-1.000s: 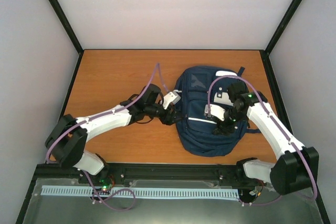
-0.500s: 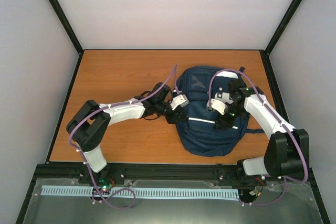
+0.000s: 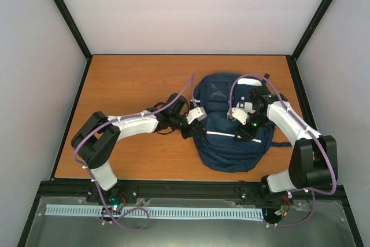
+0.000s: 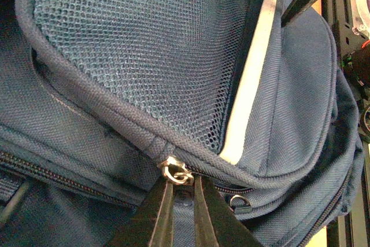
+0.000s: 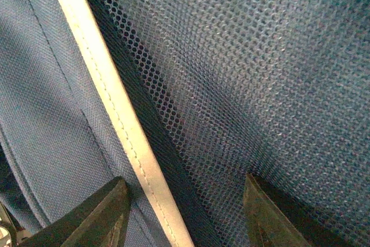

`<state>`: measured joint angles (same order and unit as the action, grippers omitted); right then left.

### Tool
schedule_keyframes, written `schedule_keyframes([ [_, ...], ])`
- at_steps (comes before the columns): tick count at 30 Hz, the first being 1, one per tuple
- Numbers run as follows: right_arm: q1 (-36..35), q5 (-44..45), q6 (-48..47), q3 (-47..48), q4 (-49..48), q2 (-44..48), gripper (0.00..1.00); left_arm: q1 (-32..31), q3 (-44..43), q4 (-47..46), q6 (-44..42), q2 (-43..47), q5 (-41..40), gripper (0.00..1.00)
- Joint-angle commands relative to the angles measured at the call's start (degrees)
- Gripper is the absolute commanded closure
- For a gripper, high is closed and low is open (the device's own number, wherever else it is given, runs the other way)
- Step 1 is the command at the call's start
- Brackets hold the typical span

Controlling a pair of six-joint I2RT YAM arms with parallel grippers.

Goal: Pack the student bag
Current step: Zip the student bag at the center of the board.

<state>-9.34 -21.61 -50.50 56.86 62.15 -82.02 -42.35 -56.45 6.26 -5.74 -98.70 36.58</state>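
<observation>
Bag: the student bag (image 3: 228,143) lies flat on the wooden table (image 3: 133,79), right of centre in the top view, front side up. Both arms reach in over it, one from each side.

Left gripper (image 4: 184,186): at the bag's left edge in the top view. In the wrist view the jaws are drawn almost together, with only a thin slot between them. The tips pinch the metal zipper pull (image 4: 176,170), which sits just below the corded rim of the mesh pocket (image 4: 150,44), bottom centre of the frame. A blue strip shows in the slot; I cannot tell whether it is a tab of the pull or bag cloth behind. The zipper track (image 4: 52,172) runs off to the lower left.

Right gripper (image 5: 182,192): over the right half of the bag in the top view. Jaws stand well apart, with one finger (image 5: 107,215) at lower left of the wrist frame and the other at lower right. Nothing is held. Between them lie only mesh and the white stripe (image 5: 110,102), which runs diagonally from the top left. The fingers are very close to the cloth; contact cannot be judged.
</observation>
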Motion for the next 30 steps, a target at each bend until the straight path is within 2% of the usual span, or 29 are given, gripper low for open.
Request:
schedule_keyframes([
  [1, 0.6, 3.6, 2.3, 0.7, -6.5, -1.4, 0.46, -0.7, 2.1, -0.3, 1.3, 3.5, -1.9, 0.92],
  [12, 0.6, 3.4, 6.6, 0.1, -9.9, -3.0, 0.49, -4.0, 4.3, 1.8, 4.7, 4.5, -4.2, 0.98],
  [20, 0.5, 2.7, 9.0, 1.2, -11.0, -3.8, 0.50, -12.3, 1.9, 5.9, 7.3, 0.5, -4.4, 0.98],
  [30, -1.7, 2.4, 10.3, 0.0, -12.6, -4.6, 0.50, -16.8, -0.4, 1.5, 14.1, 0.7, 1.7, 0.97],
])
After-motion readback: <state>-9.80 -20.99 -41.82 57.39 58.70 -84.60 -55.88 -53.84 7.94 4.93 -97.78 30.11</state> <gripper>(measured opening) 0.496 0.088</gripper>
